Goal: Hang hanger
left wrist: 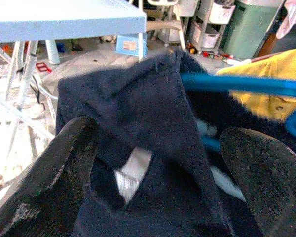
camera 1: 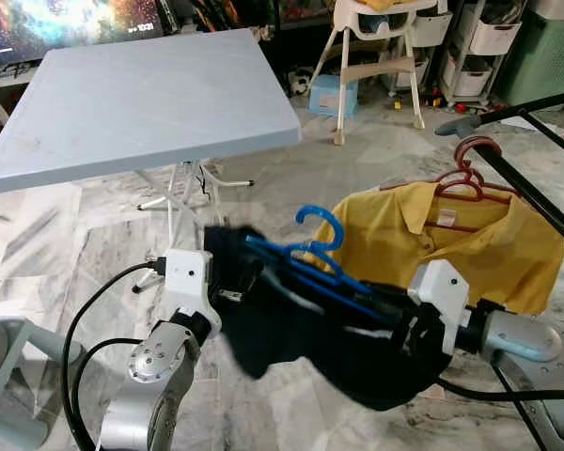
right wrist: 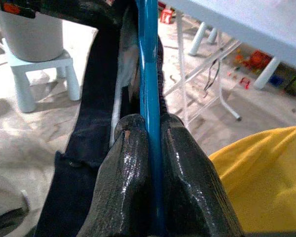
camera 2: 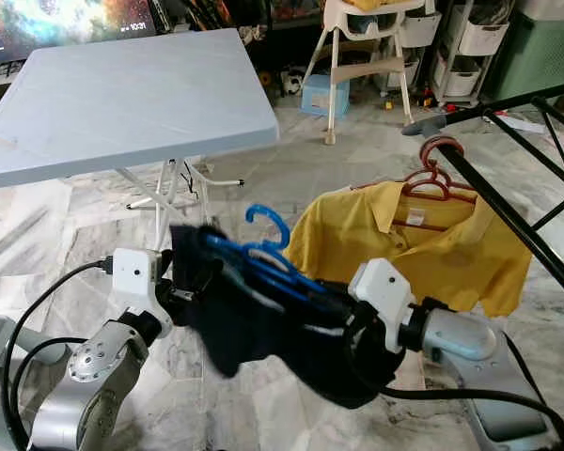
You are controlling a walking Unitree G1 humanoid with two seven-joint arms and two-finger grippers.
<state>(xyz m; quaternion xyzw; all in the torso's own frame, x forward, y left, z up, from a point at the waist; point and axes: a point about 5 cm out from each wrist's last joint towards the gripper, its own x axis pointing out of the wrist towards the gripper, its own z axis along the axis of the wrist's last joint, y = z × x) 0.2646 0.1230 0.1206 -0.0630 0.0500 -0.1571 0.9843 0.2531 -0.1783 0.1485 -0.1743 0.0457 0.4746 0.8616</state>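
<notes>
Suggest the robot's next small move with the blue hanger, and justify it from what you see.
Probably lift the blue hanger toward the black rack bar. The right gripper is shut on it, its hook is free, the dark garment hangs on it, and the left gripper is open at the cloth.

A folding table (camera 1: 141, 103) stands at ten o'clock, a high chair (camera 1: 381, 47) at one, a shirt (camera 1: 451, 240) hanging from a rack (camera 1: 536, 202) at three.
</notes>
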